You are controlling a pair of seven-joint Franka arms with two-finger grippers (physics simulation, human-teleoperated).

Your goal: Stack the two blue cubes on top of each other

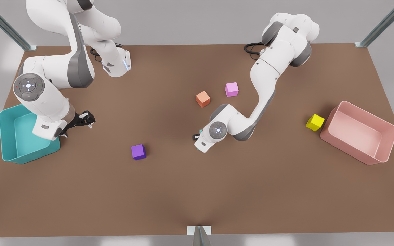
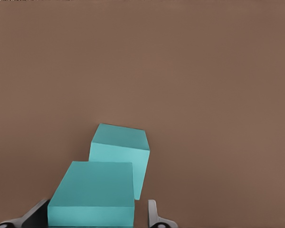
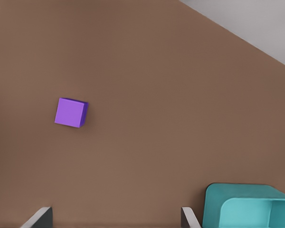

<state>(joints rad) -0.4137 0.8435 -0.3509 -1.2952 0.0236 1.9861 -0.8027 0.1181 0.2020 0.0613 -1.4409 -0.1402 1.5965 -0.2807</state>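
Two blue cubes show in the left wrist view. The nearer blue cube (image 2: 92, 194) looks larger and sits between the fingers of my left gripper (image 2: 96, 219), which is open around it. The other blue cube (image 2: 121, 152) lies on the table just beyond, partly covered by the nearer one. In the front view my left gripper (image 1: 197, 136) is low at the table's middle, with a teal sliver of cube (image 1: 200, 131) beside it. My right gripper (image 1: 88, 120) waits open next to the teal bin (image 1: 12, 136), nothing between its fingers (image 3: 40, 217).
A purple cube (image 1: 138, 151) lies between the two grippers. An orange cube (image 1: 203, 98) and a pink cube (image 1: 232, 89) sit behind the left arm. A yellow cube (image 1: 315, 122) rests beside the pink bin (image 1: 359, 131) at the front view's right.
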